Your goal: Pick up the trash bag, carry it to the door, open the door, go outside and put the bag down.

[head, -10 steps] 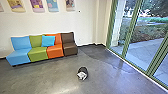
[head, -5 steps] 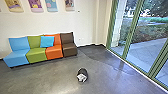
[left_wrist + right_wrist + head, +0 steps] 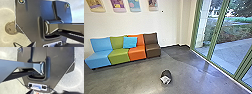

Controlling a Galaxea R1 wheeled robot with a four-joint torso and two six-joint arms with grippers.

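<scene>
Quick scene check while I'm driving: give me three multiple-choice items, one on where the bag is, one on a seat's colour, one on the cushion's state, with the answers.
1. Where is the bag?
A. Outdoors on the paving
B. On a tabletop
C. On the indoor floor

2. What colour is the seat nearest the glass?
A. Brown
B. Green
C. Light blue

3. How is the cushion set?
A. Flat on the floor
B. Propped up against the seat backs
C. Hanging from the wall

Answers:
1. C: the head view shows it lying on the grey floor, this side of the glass.
2. A: the brown seat ends the row on the glass side.
3. B: it leans upright with seat backs behind it.
</scene>
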